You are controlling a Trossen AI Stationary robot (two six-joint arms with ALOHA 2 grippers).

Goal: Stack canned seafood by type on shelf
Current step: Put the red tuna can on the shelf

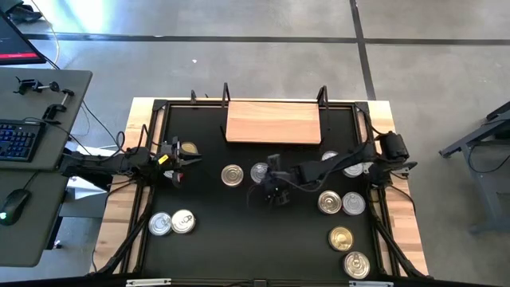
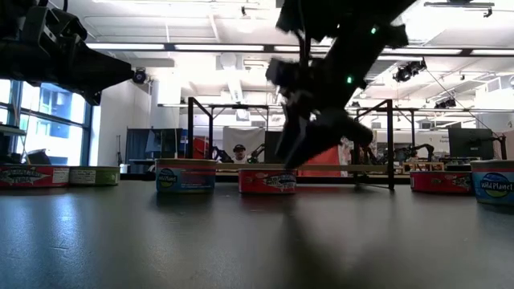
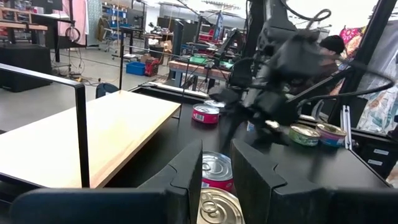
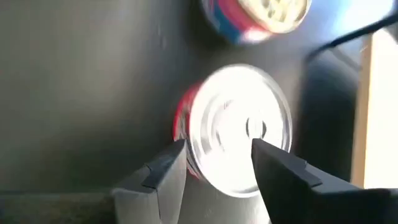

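Black tabletop (image 1: 239, 231) before you, shelf (image 1: 273, 122) bare at the far edge, tins scattered.

Your right gripper (image 1: 269, 191) hangs mid-table, fingers spread above a red-sided tin (image 4: 239, 137), just beside the silver tin (image 1: 233, 175). Your left gripper (image 1: 178, 162) sits at the left, fingers apart, raised near a gold tin (image 3: 219, 208). Two tins (image 1: 171, 223) lie near left; more tins (image 1: 344, 202) cluster at the right.

Grey concrete floor (image 1: 263, 60) with dark seams surrounds the rig. A side desk (image 1: 44, 171) carries a keyboard (image 1: 17, 140) and mouse (image 1: 13, 204). Ceiling strip lights (image 2: 201, 46) glow; windows (image 2: 40, 120) brighten one wall.
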